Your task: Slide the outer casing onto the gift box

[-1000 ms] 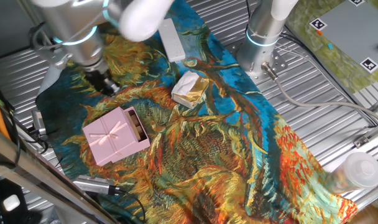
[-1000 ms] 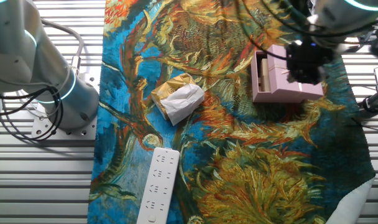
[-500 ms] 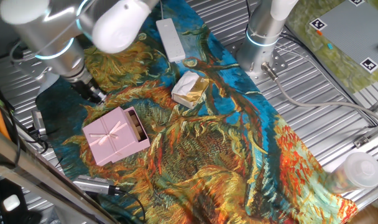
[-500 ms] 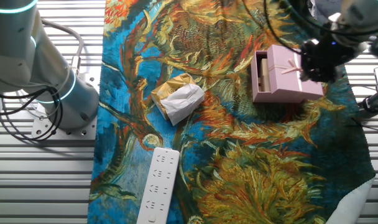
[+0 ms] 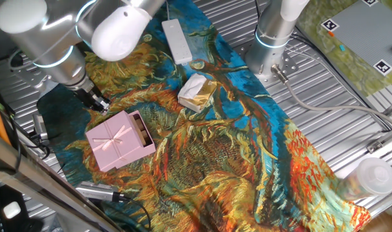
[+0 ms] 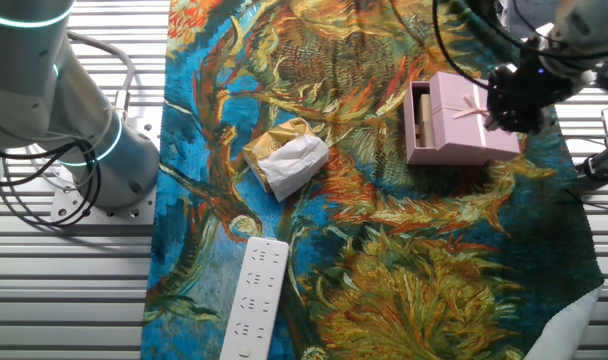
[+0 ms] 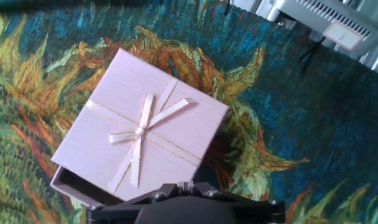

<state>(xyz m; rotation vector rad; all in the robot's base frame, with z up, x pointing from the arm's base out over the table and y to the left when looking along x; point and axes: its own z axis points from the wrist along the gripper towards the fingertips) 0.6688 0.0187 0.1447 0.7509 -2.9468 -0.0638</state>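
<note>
Mostly sleeved: outer casing (image 5: 115, 141), gift box (image 5: 143, 131).

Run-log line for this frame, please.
gripper: off outer casing, closed | gift box: partly protruding | contact: none

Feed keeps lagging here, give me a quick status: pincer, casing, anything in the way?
Pincer clear of the outer casing, jaws shut. Casing sits over the gift box, box end protruding. Wrapped lump and white bar lie well apart.
</note>
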